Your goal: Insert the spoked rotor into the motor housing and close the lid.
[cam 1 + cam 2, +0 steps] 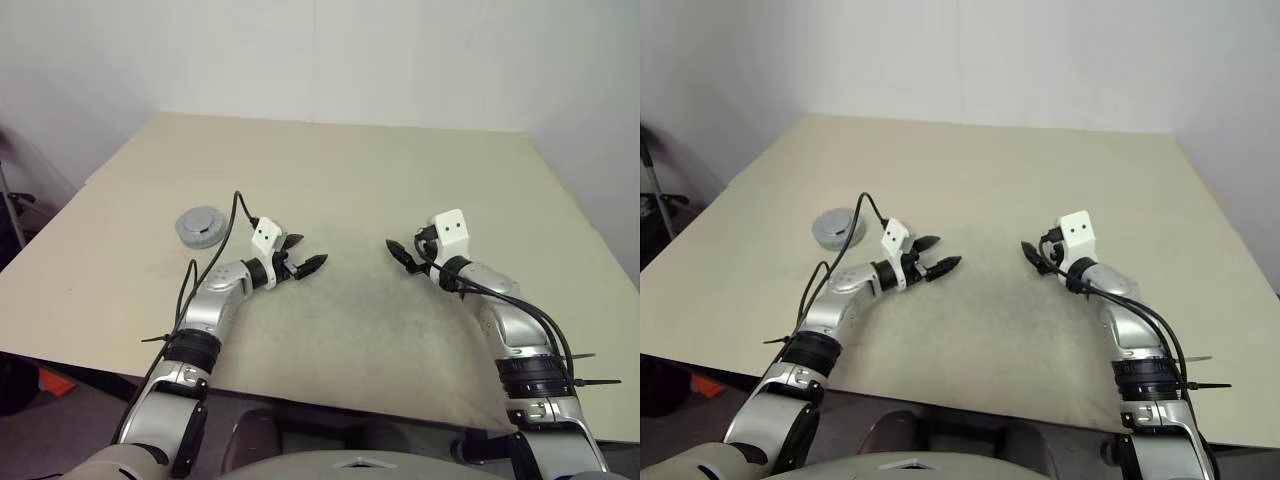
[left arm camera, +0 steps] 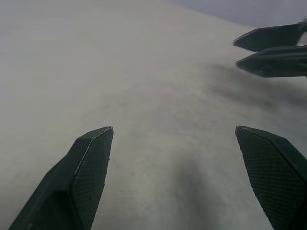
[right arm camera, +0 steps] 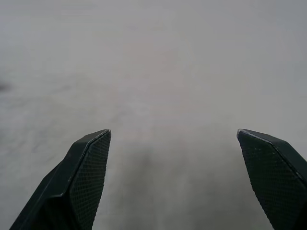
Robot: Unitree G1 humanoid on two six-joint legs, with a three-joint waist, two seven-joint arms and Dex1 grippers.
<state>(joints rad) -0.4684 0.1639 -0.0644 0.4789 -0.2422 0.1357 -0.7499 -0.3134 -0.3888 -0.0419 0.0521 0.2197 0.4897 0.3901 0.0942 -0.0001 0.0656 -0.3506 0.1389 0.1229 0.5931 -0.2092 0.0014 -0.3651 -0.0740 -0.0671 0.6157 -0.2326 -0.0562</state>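
Observation:
A dull grey round piece, the lid (image 1: 200, 226), lies on the table's left part on a slightly wider grey rim that looks like the motor housing (image 1: 187, 236). No coils show, and the spoked rotor is hidden. My left gripper (image 1: 307, 252) hovers open to the right of the lid, apart from it, pointing toward the table's middle, with nothing between its fingers (image 2: 91, 163). My right gripper (image 1: 402, 254) stands open and empty across from it, pointing left. In the left wrist view the right gripper (image 2: 238, 53) faces mine over bare table.
The beige table (image 1: 350, 170) reaches back to a white wall. Its front edge (image 1: 330, 400) runs just below my forearms. A worn, darker patch (image 1: 350, 310) marks the surface between and in front of the grippers.

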